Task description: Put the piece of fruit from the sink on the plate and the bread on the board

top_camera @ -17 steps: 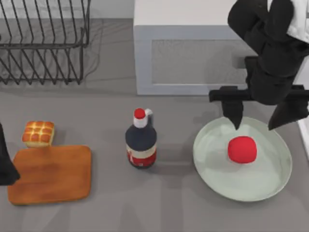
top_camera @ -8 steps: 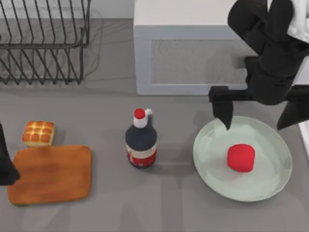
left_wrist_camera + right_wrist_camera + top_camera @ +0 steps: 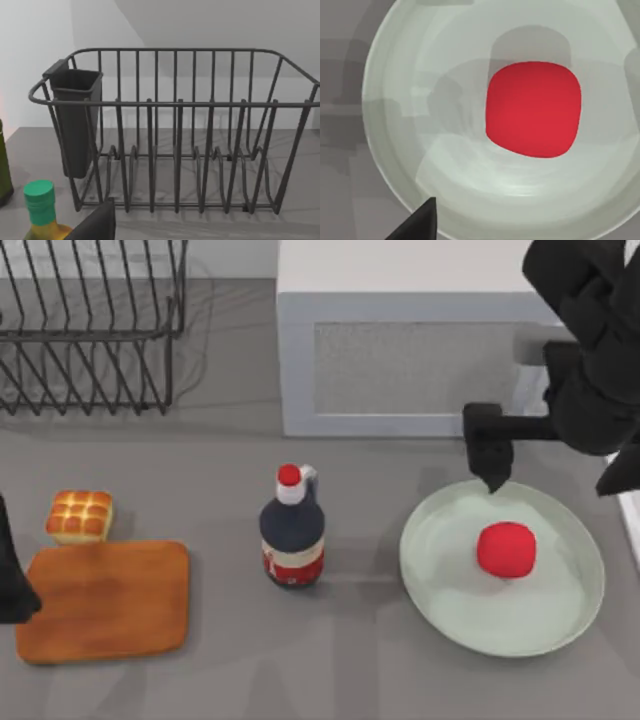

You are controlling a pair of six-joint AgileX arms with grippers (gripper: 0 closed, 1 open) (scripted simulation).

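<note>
Fruit (image 3: pixel 506 548) on plate (image 3: pixel 440 585) — bread (image 3: pixel 79 516) beside board (image 3: pixel 105 600)

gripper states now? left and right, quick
Right gripper: open, empty, above the plate's far rim; the piece of fruit lies on the plate.
Left gripper: at the top view's left edge, fingers cannot be told.
</note>
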